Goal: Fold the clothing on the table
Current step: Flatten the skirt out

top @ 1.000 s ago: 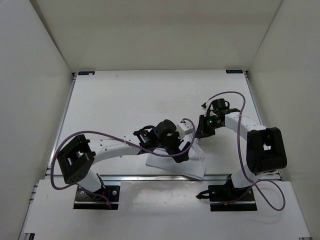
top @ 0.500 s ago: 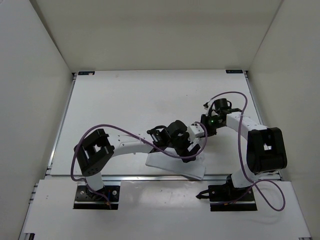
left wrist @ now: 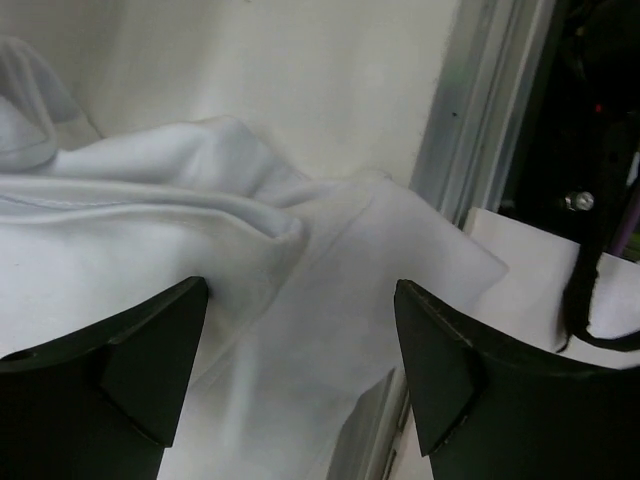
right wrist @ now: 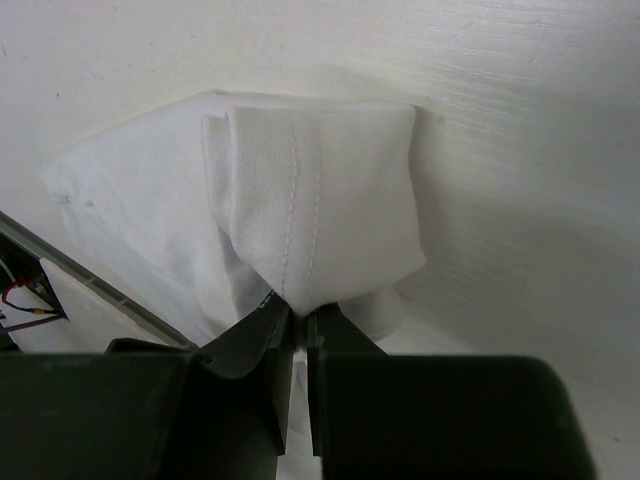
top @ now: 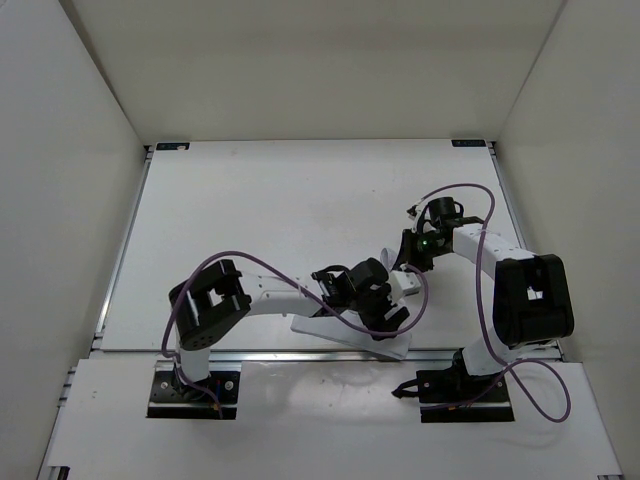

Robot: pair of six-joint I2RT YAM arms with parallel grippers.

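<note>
right gripper (right wrist: pixel 296 318) pinches the plain white clothing (right wrist: pixel 320 200).

White arms (top: pixel 270 293), black joints (top: pixel 535 300), purple cables (top: pixel 457 186), left claw's (left wrist: pixel 300 360) fingers (left wrist: pixel 440 370) black.

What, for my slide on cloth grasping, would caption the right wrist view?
Stitched fold of the white clothing pinched in the shut right gripper, with the white table behind it.

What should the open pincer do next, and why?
Probably lower the left pincer and close it on the clothing lying between its open fingers. The right pincer pinches a hemmed corner, and the cloth sits bunched at the table edge, so a second hold should help spread it.
</note>
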